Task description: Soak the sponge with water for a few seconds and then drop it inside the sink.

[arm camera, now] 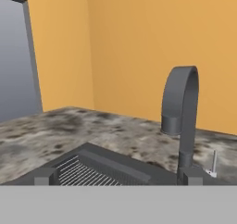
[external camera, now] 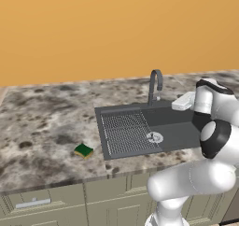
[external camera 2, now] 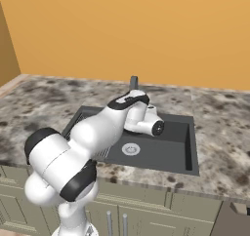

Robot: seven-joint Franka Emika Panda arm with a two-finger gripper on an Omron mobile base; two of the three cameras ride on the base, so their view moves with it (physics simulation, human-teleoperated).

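Viewing: I take two base cameras and the hand camera onto a kitchen worktop (external camera: 42, 122) of mottled stone under an orange wall (external camera: 93, 29).
Sponge: the sponge (external camera: 83, 151) lies flat on the worktop, green face up, just left of the sink's front left corner; nothing touches it.
Sink: the sink (external camera: 116, 112) is dark grey and let into the worktop; the ribbed drainboard (external camera: 127, 134) takes its left part and the basin (external camera 2: 166, 149) its right, with the round silver drain (external camera 2: 131, 148) on the basin floor.
Faucet: the curved grey faucet (external camera: 155, 86) stands upright at the back edge of the sink; in the hand view its spout (arm camera: 172, 108) arches over and points down. I see no stream from it.
Arm: the white arm rises from the lower right of the left base view and reaches over the right part of the sink.
Hand: the hand (external camera: 183, 101) hovers above the basin, to the right of the faucet and well apart from the sponge; its fingers stand spread wide and carry nothing.
Hand camera: it looks level across the drainboard at the faucet and the wall behind.
Cabinets: pale cabinet fronts (external camera: 56, 197) run below the worktop edge.
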